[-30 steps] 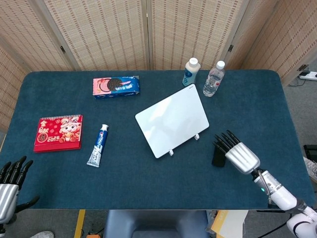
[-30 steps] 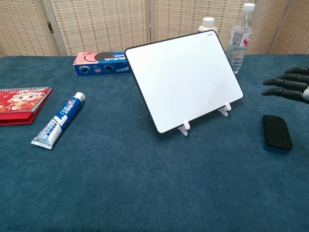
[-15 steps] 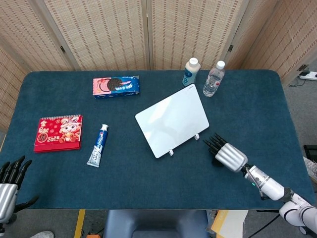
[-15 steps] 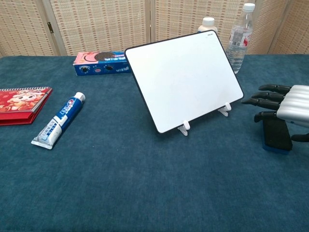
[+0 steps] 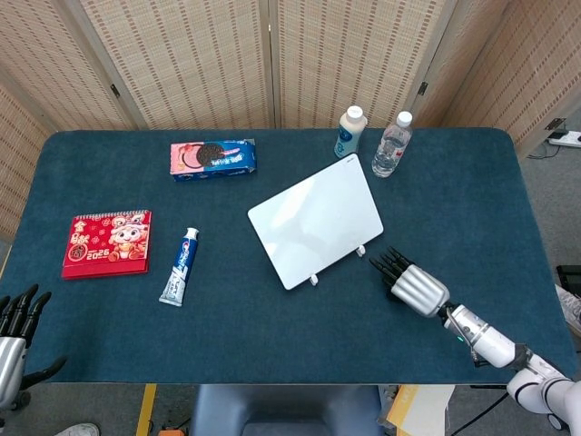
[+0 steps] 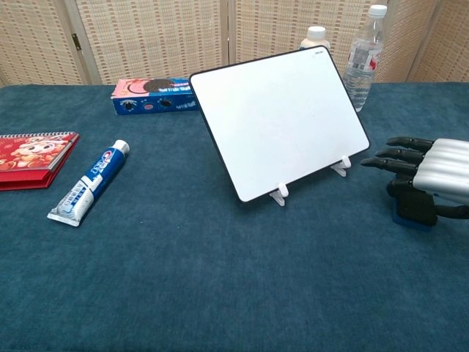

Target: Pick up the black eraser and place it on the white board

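Observation:
The white board point(image 5: 316, 220) point(image 6: 278, 121) leans tilted on its small feet at the table's middle. Right of it, the black eraser point(image 6: 412, 208) with a blue base lies flat on the cloth, mostly covered from above by my right hand point(image 6: 432, 176) point(image 5: 413, 283). That hand's fingers stretch forward over the eraser toward the board, and its thumb shows beside the eraser; nothing is lifted. In the head view the hand hides the eraser. My left hand point(image 5: 14, 331) hangs off the table's near left corner, fingers apart and holding nothing.
A cookie box point(image 5: 213, 158) lies at the back left. A red calendar point(image 5: 107, 242) and a toothpaste tube point(image 5: 180, 266) lie on the left. A white bottle point(image 5: 349, 133) and a water bottle point(image 5: 390, 145) stand behind the board.
My right hand has moved left and down from beside the eraser until it covers it. The left hand has barely moved at the frame's corner.

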Controlling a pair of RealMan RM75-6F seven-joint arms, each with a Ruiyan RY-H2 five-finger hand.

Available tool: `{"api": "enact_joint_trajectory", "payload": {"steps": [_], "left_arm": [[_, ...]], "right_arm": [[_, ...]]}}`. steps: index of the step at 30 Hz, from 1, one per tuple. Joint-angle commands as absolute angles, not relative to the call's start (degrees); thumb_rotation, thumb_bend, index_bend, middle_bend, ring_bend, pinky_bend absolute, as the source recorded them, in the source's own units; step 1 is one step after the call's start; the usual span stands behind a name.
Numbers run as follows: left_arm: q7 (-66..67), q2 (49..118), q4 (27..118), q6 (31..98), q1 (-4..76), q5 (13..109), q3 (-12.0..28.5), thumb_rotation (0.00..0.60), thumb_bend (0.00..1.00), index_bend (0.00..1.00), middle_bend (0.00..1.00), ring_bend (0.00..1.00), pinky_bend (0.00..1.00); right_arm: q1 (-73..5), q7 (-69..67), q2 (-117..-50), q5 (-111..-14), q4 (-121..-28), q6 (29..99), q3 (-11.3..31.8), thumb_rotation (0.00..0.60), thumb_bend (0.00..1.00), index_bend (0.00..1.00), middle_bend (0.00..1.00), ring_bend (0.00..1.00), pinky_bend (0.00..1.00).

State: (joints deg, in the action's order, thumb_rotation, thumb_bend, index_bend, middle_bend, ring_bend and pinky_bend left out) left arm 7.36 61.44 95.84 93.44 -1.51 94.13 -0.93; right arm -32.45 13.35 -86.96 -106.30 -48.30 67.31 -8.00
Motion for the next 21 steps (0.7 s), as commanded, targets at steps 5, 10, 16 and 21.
{"api": "enact_joint_trajectory", "payload": {"steps": [5,10,16,21], "left_arm": [[7.23,61.38,95.83,93.71,-1.65,94.18,-0.91,0.6,0.07,0.0,0.03,0.1,0.09],[7.13,61.33,95.78,93.71,-1.68,94.22,-0.94,0.6,0.07,0.0,0.03,0.1,0.09],[7.04,61.31,95.78,93.81,-1.73,94.31,-0.94,0.6,0.07,0.0,0.03,0.1,0.09],[6.92,61.29,95.82,93.95,-1.79,94.47,-0.98,0.6,0.07,0.0,0.03,0.1,0.09]], "right_arm": [[-32.08,12.8,-88.71,-106.68,-45.62,68.84,-8.61,0.6,0.24,0.55,0.0,0.02,0.0],[-31.45,11.61,-90.21,-106.98,-42.5,71.48,-8.78,0.6,0.24,0.64,0.04,0.06,0.02],[-30.76,9.31,-90.47,-106.49,-41.46,76.06,-7.79,0.6,0.24,0.7,0.09,0.09,0.03],[-28.97,8.79,-91.7,-104.6,-41.03,83.43,-4.64,0.6,0.24,0.71,0.11,0.11,0.04]]}}
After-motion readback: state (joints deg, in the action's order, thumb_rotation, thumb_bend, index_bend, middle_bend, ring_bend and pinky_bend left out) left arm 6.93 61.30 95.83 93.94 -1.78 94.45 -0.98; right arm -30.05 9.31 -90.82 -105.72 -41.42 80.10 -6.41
